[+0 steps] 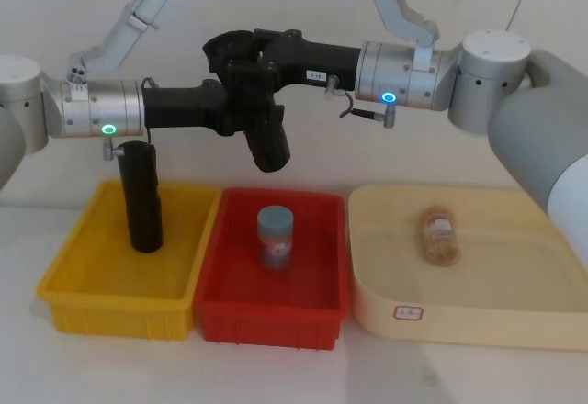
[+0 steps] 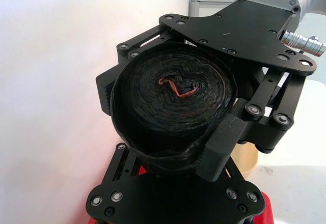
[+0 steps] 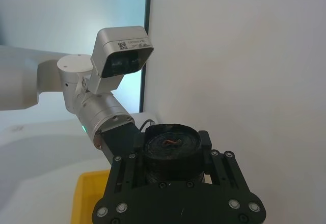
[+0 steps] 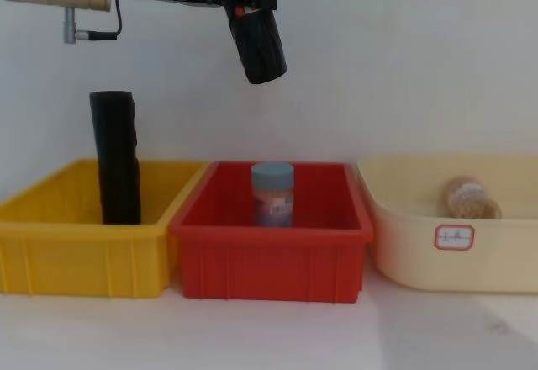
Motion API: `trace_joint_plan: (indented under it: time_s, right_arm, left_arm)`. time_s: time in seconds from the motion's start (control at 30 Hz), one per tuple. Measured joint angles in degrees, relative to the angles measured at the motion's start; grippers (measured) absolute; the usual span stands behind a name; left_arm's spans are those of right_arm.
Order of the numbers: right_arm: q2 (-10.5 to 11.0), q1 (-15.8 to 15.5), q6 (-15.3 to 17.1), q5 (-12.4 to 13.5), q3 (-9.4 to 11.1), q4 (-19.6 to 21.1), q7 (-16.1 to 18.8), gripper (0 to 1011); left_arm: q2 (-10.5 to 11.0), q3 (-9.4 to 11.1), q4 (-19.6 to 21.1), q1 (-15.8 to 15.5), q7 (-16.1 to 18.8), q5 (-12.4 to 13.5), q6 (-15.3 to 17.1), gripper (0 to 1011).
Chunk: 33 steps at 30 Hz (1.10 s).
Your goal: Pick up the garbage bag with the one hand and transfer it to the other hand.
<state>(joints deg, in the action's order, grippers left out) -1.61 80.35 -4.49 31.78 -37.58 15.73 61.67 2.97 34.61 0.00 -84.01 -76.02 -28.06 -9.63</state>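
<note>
- Hanging in mid-air above the red bin (image 1: 323, 317), the garbage bag roll (image 1: 266, 138) is a tight black cylinder, tilted, its lower end pointing down toward the bin.
- The left gripper (image 1: 241, 101) comes in from the side of the yellow bin (image 1: 64, 280), which sits just left of the red bin; its jaws are closed on the roll's upper part.
- The right gripper (image 1: 246, 50) reaches in from the side of the cream tub (image 1: 367, 285), which sits just right of the red bin; in the left wrist view its fingers (image 2: 219, 147) press against the roll's side, so both grippers grasp the roll at once.
- In the left wrist view the roll's end face shows wound layers with a thin red band (image 2: 179, 87) at the centre.
- A second black roll (image 1: 142, 195) stands upright in the yellow bin, near its middle.
- A blue-lidded jar (image 1: 275, 236) stands upright in the middle of the red bin.
- A bottle (image 1: 441, 233) lies on its side in the cream tub, well right of the red bin.
</note>
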Motion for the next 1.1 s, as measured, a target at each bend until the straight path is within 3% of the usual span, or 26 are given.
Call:
trace_joint_plan:
  time_s: [1.1]
  right_arm:
    - [-0.05, 0.0, 0.01, -0.02, 0.0, -0.02, 0.02, 602]
  left_arm:
    - [0.0, 0.0, 0.0, 0.0, 0.03, 0.0, 0.0, 446]
